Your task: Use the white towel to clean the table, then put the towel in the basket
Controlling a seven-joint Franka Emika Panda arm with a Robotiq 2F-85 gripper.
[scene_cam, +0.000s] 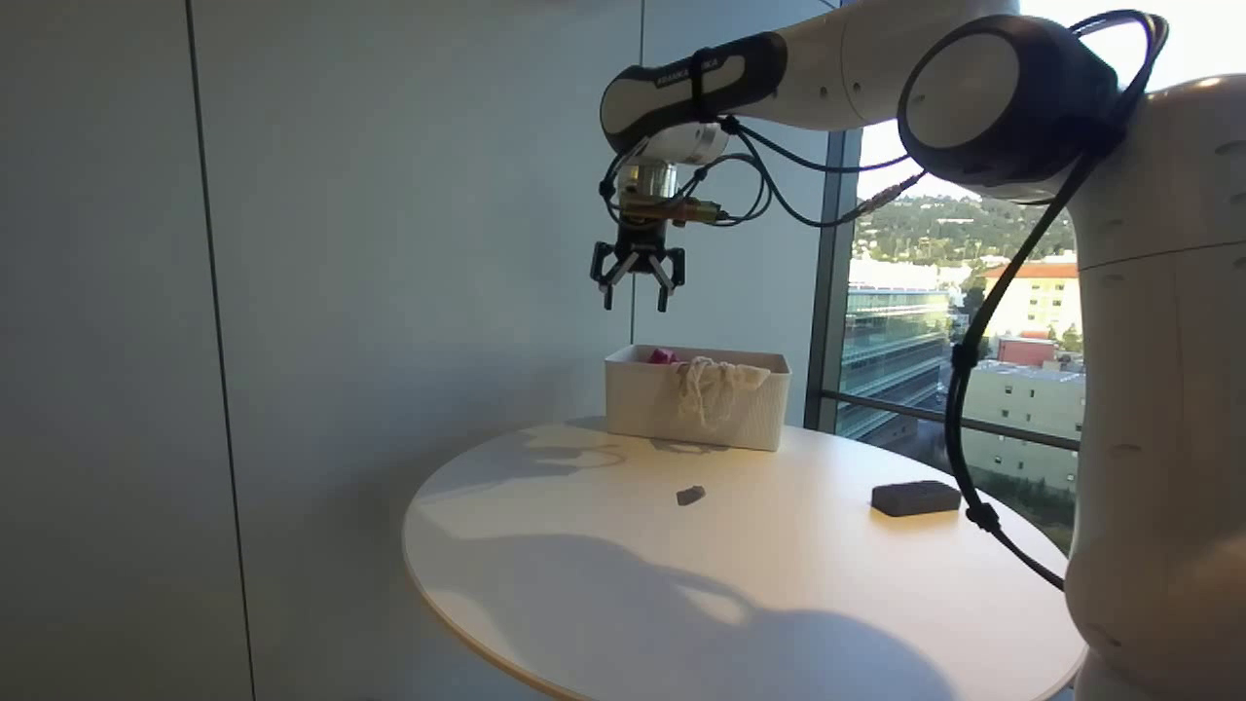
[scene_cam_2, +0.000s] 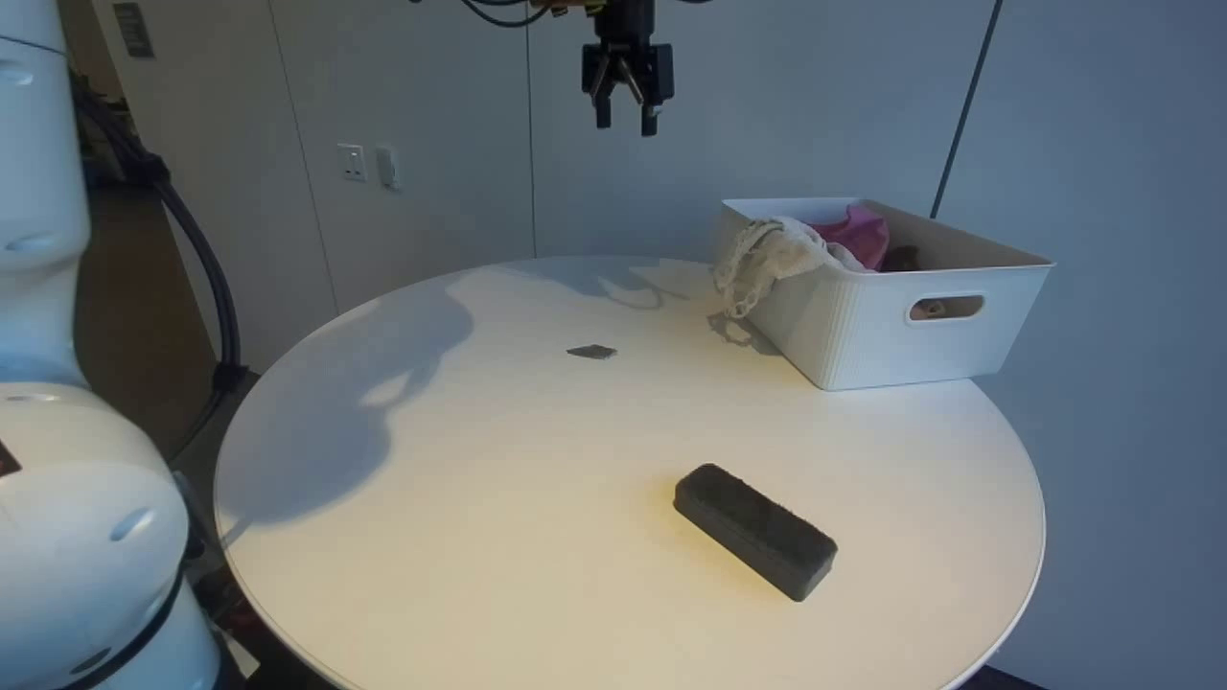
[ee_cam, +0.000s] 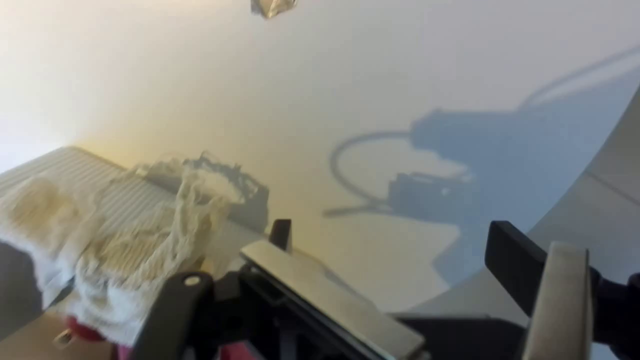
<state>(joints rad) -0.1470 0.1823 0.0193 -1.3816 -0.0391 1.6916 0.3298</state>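
Note:
The white towel [scene_cam: 722,385] is bunched over the rim of the white basket [scene_cam: 642,404], part inside and part hanging down the outer wall. The towel [scene_cam_2: 773,257] and basket [scene_cam_2: 968,355] also show in an exterior view from another side. In the wrist view the towel [ee_cam: 140,255] lies at the lower left over the ribbed basket wall [ee_cam: 70,167]. My gripper [scene_cam: 636,300] is open and empty, well above the basket and apart from the towel. It also shows open in the wrist view [ee_cam: 393,235]. The round white table [scene_cam_2: 518,460] carries the basket.
A dark oblong block [scene_cam_2: 755,532] lies on the table, away from the basket. A small grey scrap [scene_cam_2: 591,352] lies near the table's middle. Pink cloth [scene_cam_2: 858,235] is inside the basket. A wall stands behind the table; a window [scene_cam: 896,321] is beside the arm.

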